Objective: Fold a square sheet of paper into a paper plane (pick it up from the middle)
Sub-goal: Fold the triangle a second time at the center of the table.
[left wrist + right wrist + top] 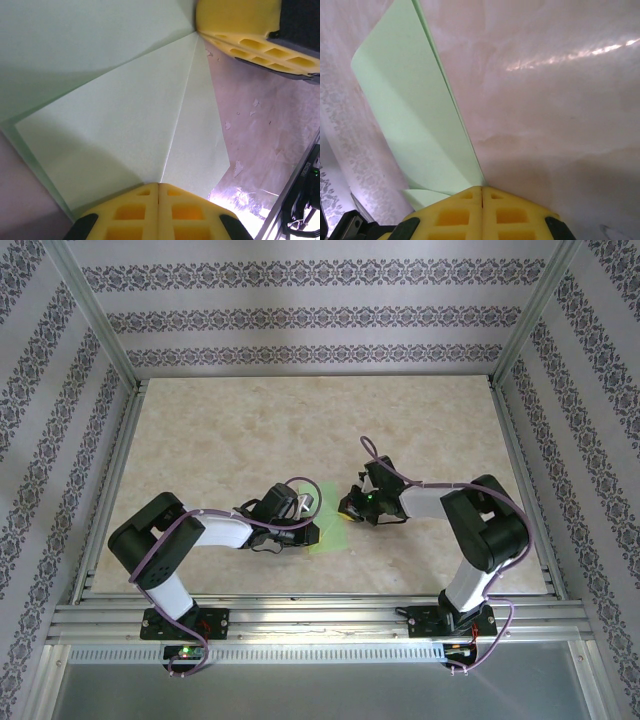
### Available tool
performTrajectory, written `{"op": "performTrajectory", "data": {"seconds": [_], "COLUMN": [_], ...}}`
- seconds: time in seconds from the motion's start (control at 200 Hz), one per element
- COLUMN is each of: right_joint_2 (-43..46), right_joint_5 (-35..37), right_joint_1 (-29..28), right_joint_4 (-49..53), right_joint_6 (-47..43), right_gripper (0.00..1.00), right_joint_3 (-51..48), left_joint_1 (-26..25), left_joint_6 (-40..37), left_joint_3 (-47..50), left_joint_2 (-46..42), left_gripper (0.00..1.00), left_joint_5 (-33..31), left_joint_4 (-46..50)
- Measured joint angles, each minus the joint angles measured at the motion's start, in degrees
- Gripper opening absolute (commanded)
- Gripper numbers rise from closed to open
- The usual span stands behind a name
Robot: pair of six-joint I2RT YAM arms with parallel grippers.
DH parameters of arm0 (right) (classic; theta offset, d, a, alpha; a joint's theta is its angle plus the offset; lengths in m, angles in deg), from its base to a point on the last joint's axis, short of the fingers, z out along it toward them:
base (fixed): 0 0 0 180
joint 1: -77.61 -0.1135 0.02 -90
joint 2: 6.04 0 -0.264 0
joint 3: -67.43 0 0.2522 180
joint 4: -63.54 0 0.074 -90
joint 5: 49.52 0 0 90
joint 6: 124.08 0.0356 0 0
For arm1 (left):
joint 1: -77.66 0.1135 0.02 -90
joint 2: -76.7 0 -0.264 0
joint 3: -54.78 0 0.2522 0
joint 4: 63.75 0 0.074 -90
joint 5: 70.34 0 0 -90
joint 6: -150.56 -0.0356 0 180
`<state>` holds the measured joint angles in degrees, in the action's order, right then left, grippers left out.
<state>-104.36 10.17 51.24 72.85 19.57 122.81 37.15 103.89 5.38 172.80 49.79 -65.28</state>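
Observation:
The pale green sheet of paper (328,527) lies partly folded on the table between my two grippers. In the left wrist view the paper (125,115) shows diagonal creases meeting at a point, and a centre crease runs straight into the seam of my left gripper (159,186), which is shut on it. My right gripper's yellow fingers (240,25) sit at that pointed end. In the right wrist view a folded, double-layered edge of the paper (415,115) runs into my right gripper (482,189), also shut on it. From above, the left gripper (306,510) and right gripper (349,506) nearly face each other.
The marbled beige table (300,430) stretches far behind the grippers. Aluminium frame rails (300,610) run along the near edge and both sides, with patterned walls around. Cables loop over both wrists.

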Motion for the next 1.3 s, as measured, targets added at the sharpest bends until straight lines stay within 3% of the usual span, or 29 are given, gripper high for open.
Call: {"op": "performTrajectory", "data": {"seconds": [0.28,0.525,1.299], "right_joint_2": [5.73,2.86,0.59], "right_joint_5": [1.92,0.22,-0.59], "right_joint_1": [-1.84,-5.64,-6.54], "right_joint_4": [0.76,0.76,0.02], "right_joint_6": [-0.76,-1.18,-2.62], "right_gripper": [0.00,0.00,0.00], "right_joint_3": [0.00,0.00,0.52], "left_joint_1": [0.00,0.00,0.00], "left_joint_6": [-1.29,-2.36,-2.36], "left_joint_3": [0.02,0.00,0.00], "left_joint_2": [-0.81,-1.73,-2.14], "left_gripper": [0.00,0.00,0.00], "left_joint_5": [-0.22,-0.44,-0.61], "left_joint_4": [1.81,3.98,4.81]}}
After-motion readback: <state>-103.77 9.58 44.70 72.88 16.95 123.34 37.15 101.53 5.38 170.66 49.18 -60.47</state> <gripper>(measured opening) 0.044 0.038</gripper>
